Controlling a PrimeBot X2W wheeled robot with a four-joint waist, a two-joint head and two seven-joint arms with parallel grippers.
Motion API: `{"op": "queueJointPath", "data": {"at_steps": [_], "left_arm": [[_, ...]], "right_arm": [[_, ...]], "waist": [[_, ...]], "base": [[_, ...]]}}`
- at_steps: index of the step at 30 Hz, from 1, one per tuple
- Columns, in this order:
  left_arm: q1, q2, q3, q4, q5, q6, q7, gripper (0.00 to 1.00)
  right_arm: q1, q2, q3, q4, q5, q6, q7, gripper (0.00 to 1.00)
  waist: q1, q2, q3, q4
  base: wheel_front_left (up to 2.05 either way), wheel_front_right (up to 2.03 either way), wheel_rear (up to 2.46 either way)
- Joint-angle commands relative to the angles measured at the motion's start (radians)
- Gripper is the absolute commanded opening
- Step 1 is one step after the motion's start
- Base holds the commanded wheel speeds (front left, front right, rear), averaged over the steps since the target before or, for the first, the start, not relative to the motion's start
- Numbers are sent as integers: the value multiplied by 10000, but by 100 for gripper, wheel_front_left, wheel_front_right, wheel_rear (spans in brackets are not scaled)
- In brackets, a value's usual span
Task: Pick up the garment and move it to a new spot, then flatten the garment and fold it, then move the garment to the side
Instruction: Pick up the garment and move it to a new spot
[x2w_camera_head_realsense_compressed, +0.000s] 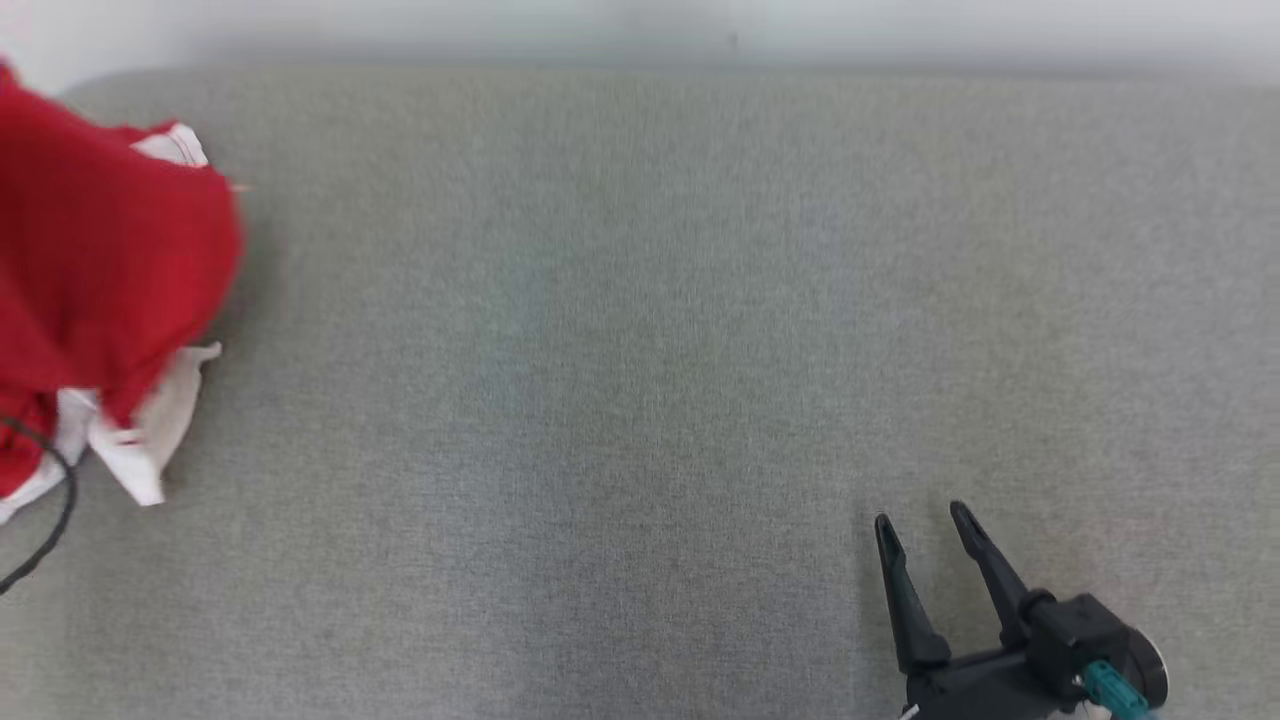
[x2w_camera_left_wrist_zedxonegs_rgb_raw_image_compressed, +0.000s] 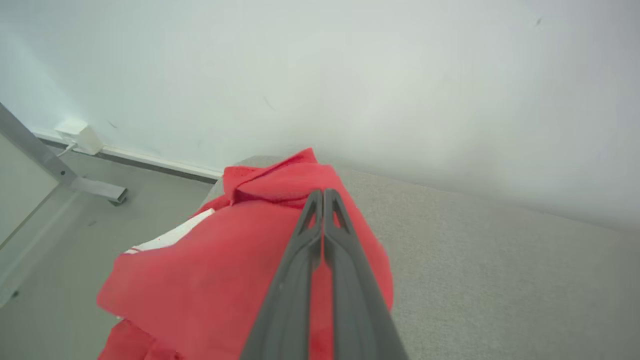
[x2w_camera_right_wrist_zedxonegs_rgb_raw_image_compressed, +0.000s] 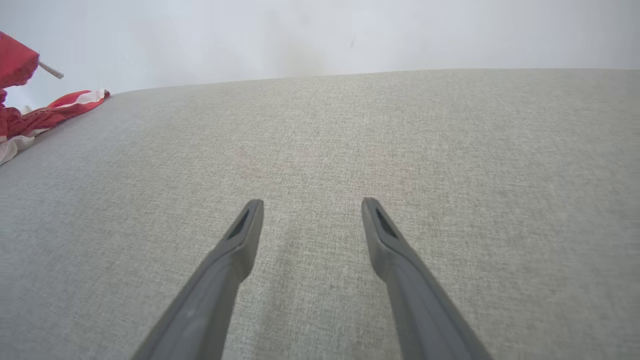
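My left gripper (x2w_camera_left_wrist_zedxonegs_rgb_raw_image_compressed: 323, 192) has its jaws pinched together on the red garment (x2w_camera_left_wrist_zedxonegs_rgb_raw_image_compressed: 240, 260). The garment is bunched with no clear long axis, at the far left edge of the grey surface (x2w_camera_head_realsense_compressed: 640, 350) and partly over it. My right gripper (x2w_camera_head_realsense_compressed: 922, 518) hovers wide open, well apart at the lower right. The bare room lies to the garment's right, so I'd carry it there with the left arm.

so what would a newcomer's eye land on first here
The red garment with white trim, bunched at the far left edge of the grey surface, stands out at once. The left gripper is shut on it, while the right gripper hangs open over bare fabric at the lower right.
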Motion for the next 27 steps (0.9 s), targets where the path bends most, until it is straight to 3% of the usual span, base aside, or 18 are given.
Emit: {"op": "queueJointPath", "data": {"at_steps": [1,13,20,27], "left_arm": [[-155,-87,-76,-45,-43,-71,-66,0],[-1648,-2249,-1922,193,-752,-798,-537,0],[-1689,-3245,-2855,441,-1393,-890,-1009,0],[-1144,-3882,-3950,583,-2198,-873,-1418,0]], "right_arm": [[155,-11,-9,58,62,-22,-68,100],[855,-13,-105,372,360,-22,-175,100],[1068,-13,-136,229,226,-22,-26,100],[1232,-13,-49,44,275,-22,77,100]], "waist": [[2,0,-1026,-4],[2,0,-2679,-995],[2,0,-2903,-1860],[2,0,-2862,-2461]], "base": [[0,0,0],[0,0,0],[0,0,0],[0,0,0]]}}
